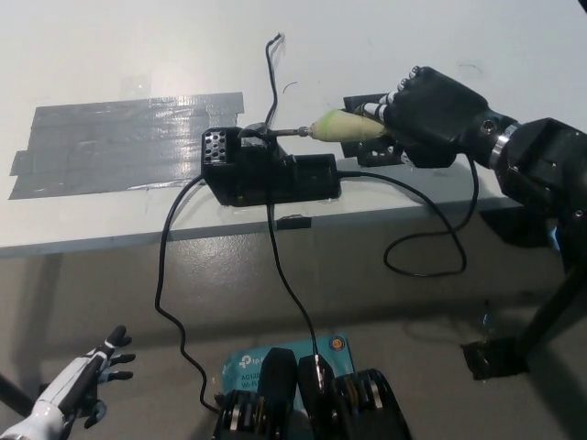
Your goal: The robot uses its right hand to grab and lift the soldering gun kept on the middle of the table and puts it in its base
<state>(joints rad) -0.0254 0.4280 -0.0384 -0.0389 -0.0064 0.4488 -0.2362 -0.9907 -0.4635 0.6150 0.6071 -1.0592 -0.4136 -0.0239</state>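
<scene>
Black right hand [431,115] grips the stiff, light pale-green-handled soldering gun [344,126] by its grip, metal tip entering the black box-shaped base [266,174].

Matt white table [110,55], glossy tape [119,137]

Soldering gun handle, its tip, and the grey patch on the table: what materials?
Soldering gun handle: pale yellow-green, matte, likely plastic or rubbery sleeve; right hand grips its rear. Tip: thin grey rod with a slight shine, looks metal, reaching the black base. Grey patch: overlapping strips with glossy wrinkles, looks like duct tape on the white table. Left hand rests low.
</scene>
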